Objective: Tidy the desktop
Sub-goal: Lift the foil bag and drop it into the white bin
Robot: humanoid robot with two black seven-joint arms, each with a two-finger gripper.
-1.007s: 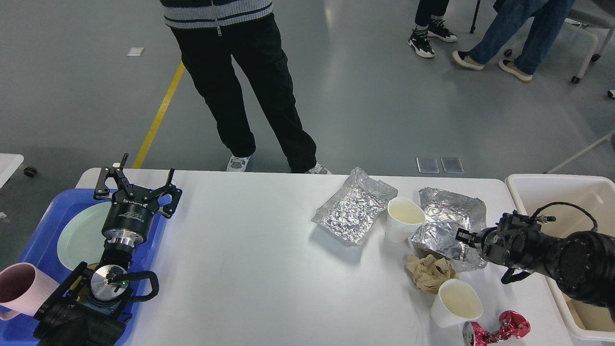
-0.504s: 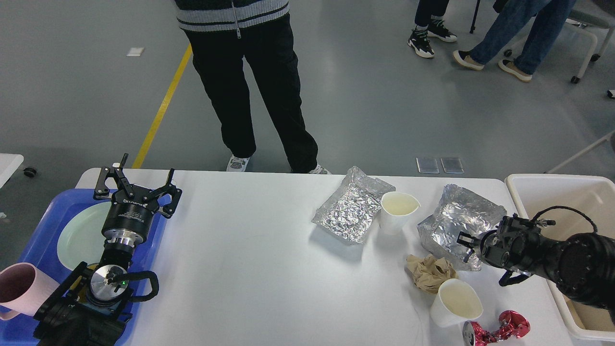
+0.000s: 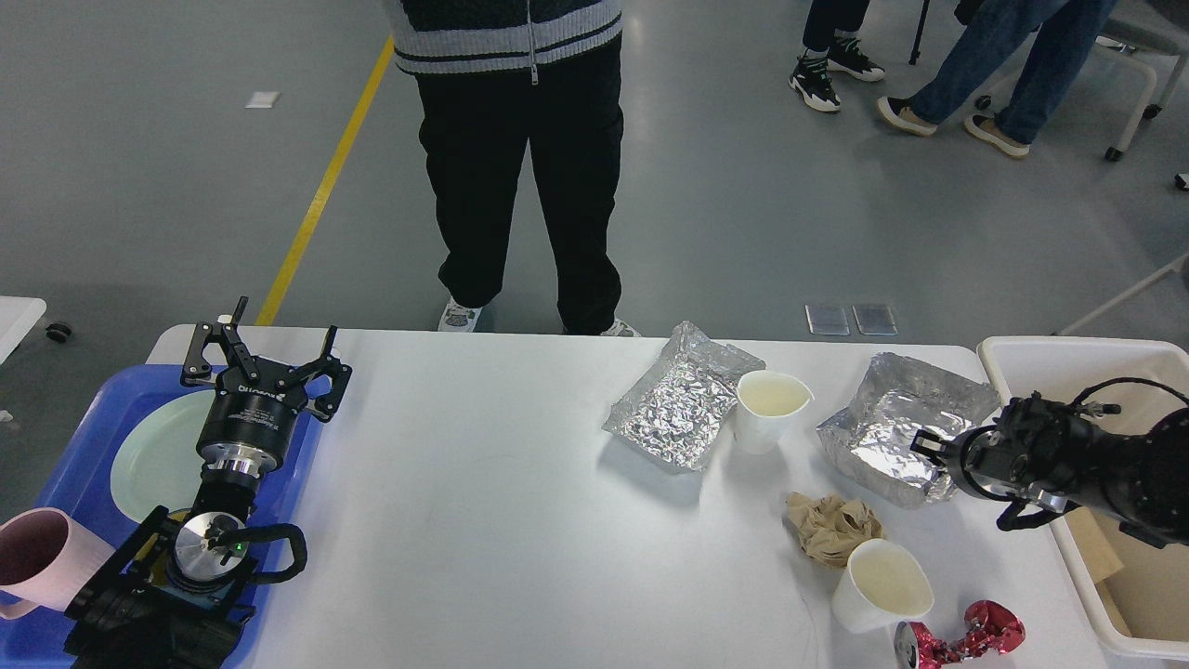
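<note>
The white desktop [image 3: 483,502] holds litter on its right half. A foil tray [image 3: 683,400] lies next to a paper cup [image 3: 769,409]. My right gripper [image 3: 929,446] grips the near right rim of a second foil tray [image 3: 896,418], held tilted close to the cream bin [image 3: 1050,358]. A crumpled brown paper [image 3: 831,525], a second paper cup [image 3: 881,585] and a crushed red can [image 3: 966,634] lie at the front right. My left gripper [image 3: 265,358] is open and empty above the far edge of the blue tray [image 3: 84,437].
The blue tray holds a pale green plate [image 3: 153,455]; a pink mug [image 3: 37,557] stands at its front left. A person [image 3: 520,186] stands close behind the table's far edge. Other people's feet and a chair are further back right.
My right gripper has pulled the second foil tray a little to the right, toward the bin. The person behind the table has leaned right. The left arm has not moved.
</note>
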